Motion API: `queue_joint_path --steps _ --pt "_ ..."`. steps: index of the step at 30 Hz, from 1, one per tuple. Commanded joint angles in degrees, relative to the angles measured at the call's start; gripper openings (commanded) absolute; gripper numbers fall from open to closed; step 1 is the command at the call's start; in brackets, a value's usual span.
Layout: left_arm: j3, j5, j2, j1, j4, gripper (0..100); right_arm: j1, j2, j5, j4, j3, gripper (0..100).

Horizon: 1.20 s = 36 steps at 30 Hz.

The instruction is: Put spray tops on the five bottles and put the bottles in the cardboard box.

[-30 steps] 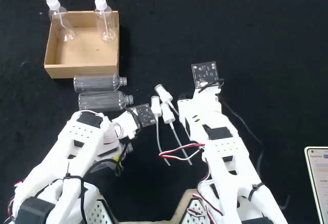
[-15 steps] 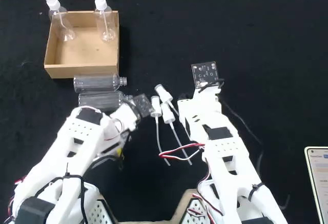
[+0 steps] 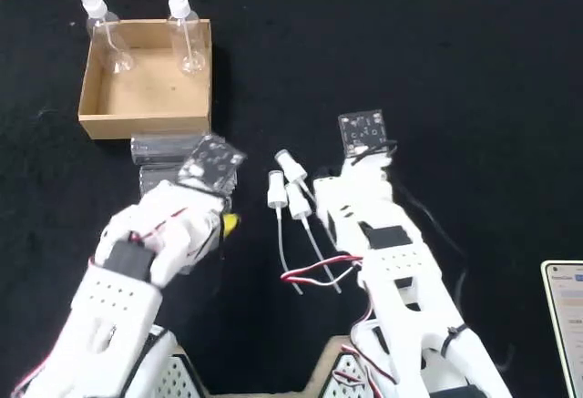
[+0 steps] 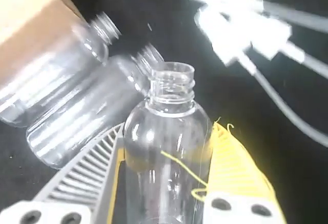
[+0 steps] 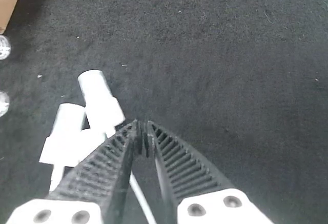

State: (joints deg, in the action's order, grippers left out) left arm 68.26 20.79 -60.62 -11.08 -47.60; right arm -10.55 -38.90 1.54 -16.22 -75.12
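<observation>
My left gripper is shut on a clear, uncapped bottle whose open neck points away from the wrist. Just beyond it two more uncapped bottles lie side by side against the cardboard box. In the high view the left arm covers part of those lying bottles. Three white spray tops with long tubes lie between the arms. My right gripper is shut and empty, its tips right beside the spray tops. Two capped bottles stand at the far side of the box.
A phone lies at the table's right front edge. The black cloth to the right of the right arm and beyond the spray tops is bare. Red and white cables loop over the spray tubes.
The left arm has risen and swung forward toward the box with the bottle in its gripper, now covering the lying bottles. The right arm has stayed still.
</observation>
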Motion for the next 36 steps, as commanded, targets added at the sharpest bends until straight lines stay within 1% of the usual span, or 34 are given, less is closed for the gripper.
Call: queue_joint_path --steps 1,7,10,13,16,21,27,31,36 --pt "5.58 -6.33 -11.78 -0.13 5.45 17 -2.46 0.04 0.26 -0.62 2.77 1.4" --pt "14.81 -13.01 -24.44 -0.04 9.49 17 -6.24 0.4 0.18 -0.62 2.42 12.9" --pt "18.95 -14.59 -31.21 0.04 10.73 17 -6.86 3.47 0.18 -0.26 3.21 12.6" --pt "22.29 -15.82 -38.24 0.04 10.29 17 -6.86 9.8 -0.09 -0.79 7.16 11.9" --pt "25.63 -16.18 -44.4 0.13 10.29 17 -6.86 17.63 -0.09 -4.48 12.97 10.9" --pt "26.59 -16.26 -42.99 0.13 10.73 17 -6.77 23.69 -0.09 -12.84 21.85 10.6" --pt "26.68 -16.26 -42.99 0.13 10.73 17 -9.32 25.27 -0.18 -13.71 22.11 10.6" --pt "26.86 -16.18 -42.99 0.13 10.73 17 -10.11 24.92 -0.18 -17.41 22.55 10.6" --pt "26.86 -16.0 -42.99 0.13 10.64 17 -10.11 20.18 -0.18 -19.69 22.11 10.6"
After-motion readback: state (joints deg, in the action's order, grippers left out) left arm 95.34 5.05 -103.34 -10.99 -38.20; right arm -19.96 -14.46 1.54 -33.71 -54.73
